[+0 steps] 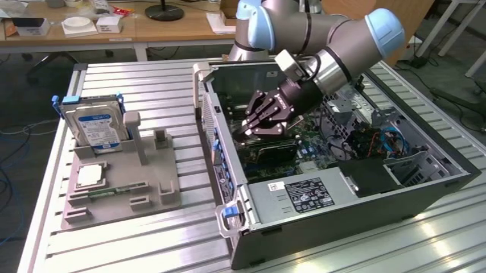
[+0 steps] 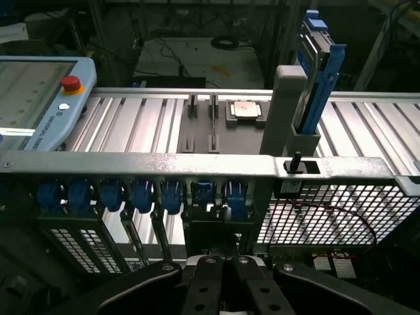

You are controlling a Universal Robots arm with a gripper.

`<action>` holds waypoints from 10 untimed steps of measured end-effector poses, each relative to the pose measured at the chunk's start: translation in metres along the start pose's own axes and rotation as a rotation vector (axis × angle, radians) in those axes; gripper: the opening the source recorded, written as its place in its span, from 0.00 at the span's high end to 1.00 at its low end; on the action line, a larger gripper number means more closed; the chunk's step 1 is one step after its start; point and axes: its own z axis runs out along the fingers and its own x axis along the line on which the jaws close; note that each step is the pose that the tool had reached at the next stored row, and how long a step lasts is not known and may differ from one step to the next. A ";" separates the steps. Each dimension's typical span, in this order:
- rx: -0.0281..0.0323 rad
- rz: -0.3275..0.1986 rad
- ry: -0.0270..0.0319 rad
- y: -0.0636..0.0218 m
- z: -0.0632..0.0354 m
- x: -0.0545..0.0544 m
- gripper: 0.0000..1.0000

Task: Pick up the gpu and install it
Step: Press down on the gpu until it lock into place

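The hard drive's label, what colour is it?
Blue and white, on the silver hard drive, best seen in the exterior view.

- The gripper point(image 2: 223, 279) is sitting inside the computer case, facing its rear wall point(image 2: 197, 164) and blue slot clips point(image 2: 141, 193).
- A hard drive point(image 2: 318, 72) is standing upright in the grey holder point(image 2: 289, 105) beyond.
- A teach pendant point(image 2: 39, 98) is lying on the slatted table point(image 2: 367, 118).

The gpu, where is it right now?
In the exterior view the gpu sits inside the open computer case, low on the motherboard just under the gripper, near the case wall facing the gray parts tray.
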 end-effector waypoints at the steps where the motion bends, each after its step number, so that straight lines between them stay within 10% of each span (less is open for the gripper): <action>1: 0.0144 0.000 0.0002 0.0000 0.0000 0.000 0.90; 3: 0.0407 0.000 0.0003 0.0000 0.0000 0.000 0.90; 10: 0.0952 0.004 0.0032 -0.0001 0.0001 0.000 0.90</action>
